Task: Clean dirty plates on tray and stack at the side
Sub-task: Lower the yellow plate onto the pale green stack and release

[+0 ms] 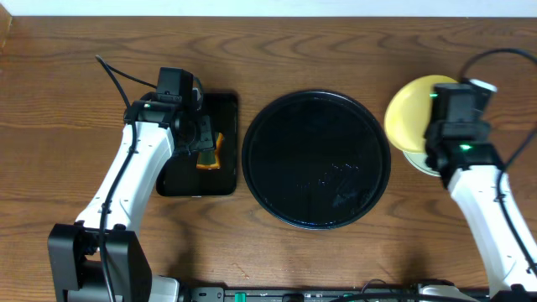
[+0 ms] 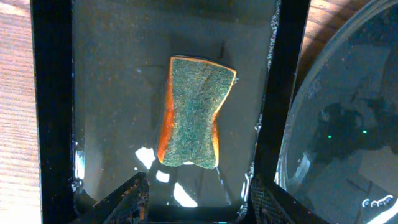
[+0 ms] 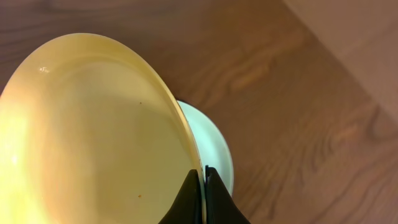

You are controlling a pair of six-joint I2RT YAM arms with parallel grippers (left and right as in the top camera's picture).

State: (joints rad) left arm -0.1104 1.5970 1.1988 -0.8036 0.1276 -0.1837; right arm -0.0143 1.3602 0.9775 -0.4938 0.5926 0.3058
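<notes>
gripper [image 2: 198, 191] above sponge [image 2: 194, 112] in rectangular tray [image 2: 47, 93]

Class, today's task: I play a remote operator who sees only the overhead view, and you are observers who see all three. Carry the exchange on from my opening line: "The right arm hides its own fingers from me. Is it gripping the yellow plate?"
Observer: Yes. The right wrist view shows the right gripper shut on the rim of the yellow plate, which is tilted.
Operator: What is the pale sliver beneath it?
Observer: A mint-blue plate, mostly hidden under the yellow one.
Operator: Has the left gripper got the sponge?
Observer: No. The left gripper is open. The sponge lies free, green face up, in the wet rectangular tray.
</notes>
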